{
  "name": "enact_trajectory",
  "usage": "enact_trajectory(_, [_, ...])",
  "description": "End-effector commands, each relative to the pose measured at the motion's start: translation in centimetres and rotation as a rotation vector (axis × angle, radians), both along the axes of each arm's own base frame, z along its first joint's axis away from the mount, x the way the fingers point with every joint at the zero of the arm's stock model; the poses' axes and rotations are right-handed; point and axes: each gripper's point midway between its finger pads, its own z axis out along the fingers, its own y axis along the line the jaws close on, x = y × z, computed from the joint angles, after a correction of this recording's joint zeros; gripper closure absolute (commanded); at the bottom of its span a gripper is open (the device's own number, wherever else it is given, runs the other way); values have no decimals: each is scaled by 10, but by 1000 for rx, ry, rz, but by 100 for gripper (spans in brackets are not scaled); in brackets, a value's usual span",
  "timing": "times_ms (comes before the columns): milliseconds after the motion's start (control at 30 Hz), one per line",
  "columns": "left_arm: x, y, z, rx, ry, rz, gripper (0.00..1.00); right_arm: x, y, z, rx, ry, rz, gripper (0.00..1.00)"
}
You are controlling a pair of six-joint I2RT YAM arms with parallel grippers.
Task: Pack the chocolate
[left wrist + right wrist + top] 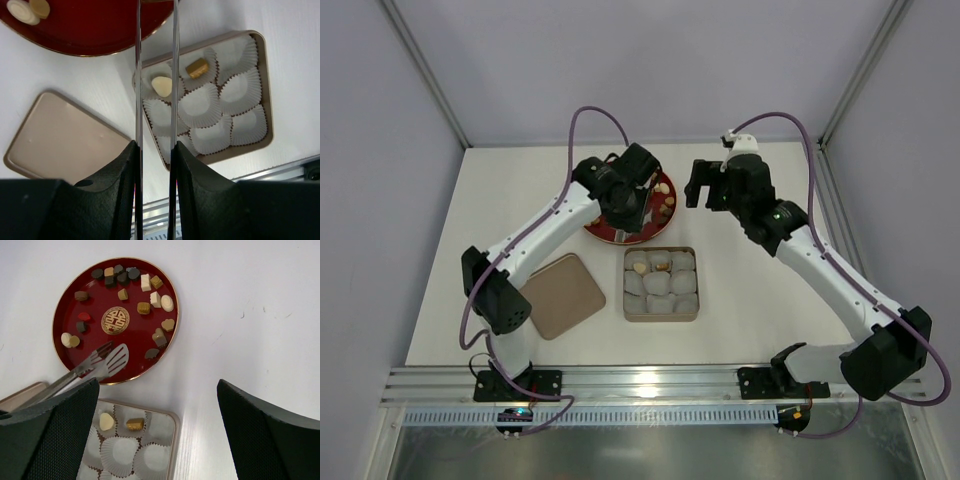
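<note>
Black left hand (155, 144) is clenched on metal tongs (114, 359), one pad on each blade. The tong tips are slightly apart, over the red plate (132, 335), near its edge on the box side. Most chocolate (144, 307) lies on this plate. Two pieces, one cream and one tan, sit in paper cups (240, 90) in the box (267, 115). A lid (60, 135) lies on the table (240, 300) beside the box. The right hand (157, 381) hangs wide open and grasps nothing, above the table beside the plate.
</note>
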Motion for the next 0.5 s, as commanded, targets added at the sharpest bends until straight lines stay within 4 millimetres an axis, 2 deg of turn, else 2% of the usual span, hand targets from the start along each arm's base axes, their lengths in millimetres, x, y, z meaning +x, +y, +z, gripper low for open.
enact_trajectory(0, [-15,-18,35,-77,-71,-28,70,2,-14,37,39,-73,-63,0])
enact_trajectory(167, [-35,-39,36,-101,-67,-67,70,-1,-23,44,54,-84,-81,0])
enact_trajectory(467, [-62,-67,28,-107,-44,-132,70,-2,-31,39,58,-78,-94,0])
